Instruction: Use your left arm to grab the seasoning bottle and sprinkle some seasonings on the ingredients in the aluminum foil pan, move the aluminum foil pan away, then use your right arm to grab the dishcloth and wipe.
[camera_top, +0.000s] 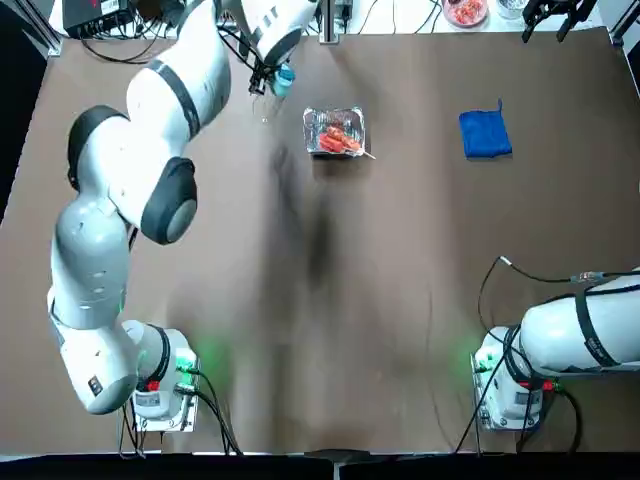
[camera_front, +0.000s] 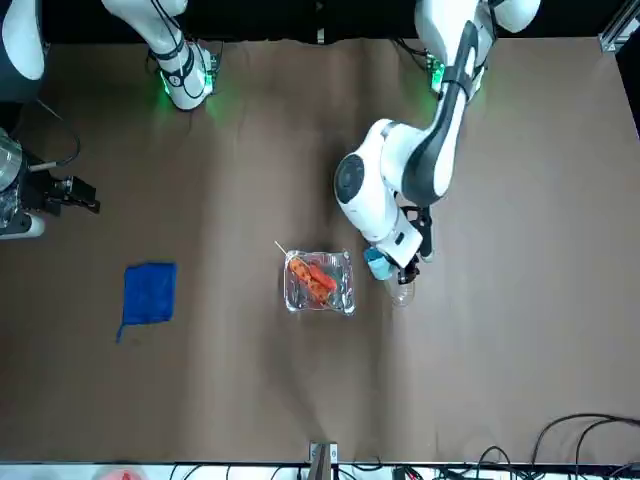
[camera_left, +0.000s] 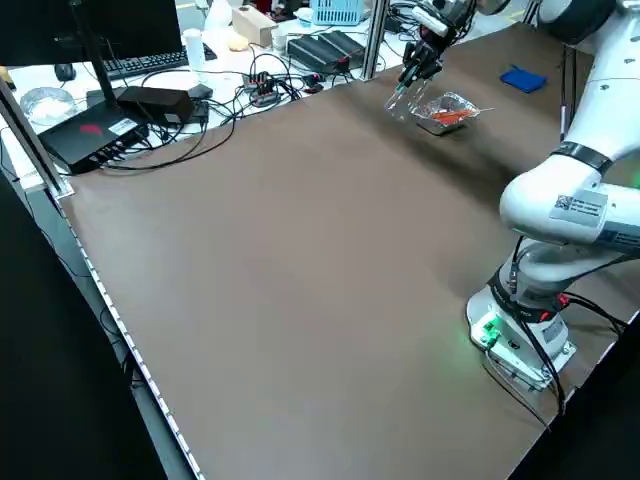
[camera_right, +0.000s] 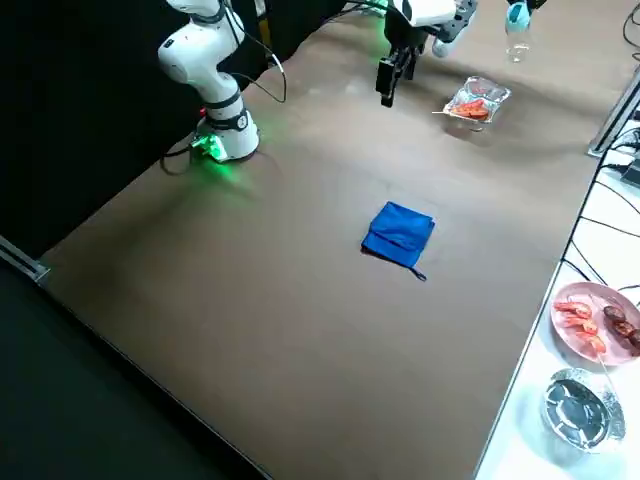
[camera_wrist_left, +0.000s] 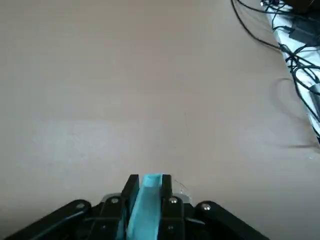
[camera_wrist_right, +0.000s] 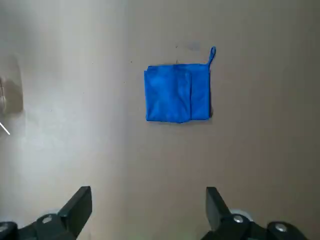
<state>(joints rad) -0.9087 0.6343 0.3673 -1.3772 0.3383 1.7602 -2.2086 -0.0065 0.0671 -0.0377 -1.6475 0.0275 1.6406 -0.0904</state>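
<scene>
Seasoning bottle: the slim clear bottle with a light blue cap (camera_front: 378, 264) is in the left tool (camera_wrist_left: 149, 183), beside the foil pan on the robot's left, cap up and apparently raised off the counter (camera_top: 400, 250).
Left tool: pinching the cap between its two fingers.
Aluminum foil pan: the crinkled silver tray (camera_top: 312, 130) sits flat on the counter, near the bottle but apart from it.
Ingredients: red-orange pieces (camera_top: 338, 141) lie inside the pan, with a thin skewer (camera_top: 368, 154) poking out past the rim towards the cloth's side.
Dishcloth: the folded blue cloth (camera_top: 486, 134) lies on the counter to the robot's right of the pan, its hanging loop at one corner.
Right tool: spread wide and holding nothing (camera_wrist_right: 149, 190), raised over the counter on the robot's right, facing down with the cloth in its wrist view.
Step in hand: the seasoning part, I judge; the grab is made, but whether anything has been sprinkled I cannot tell.
Next move: if sprinkling remains, carry the bottle over the pan and tip it, keeping a firm pinch on the smooth cap; otherwise, set it down clear of the pan. Shifting the pan and wiping should follow.
</scene>
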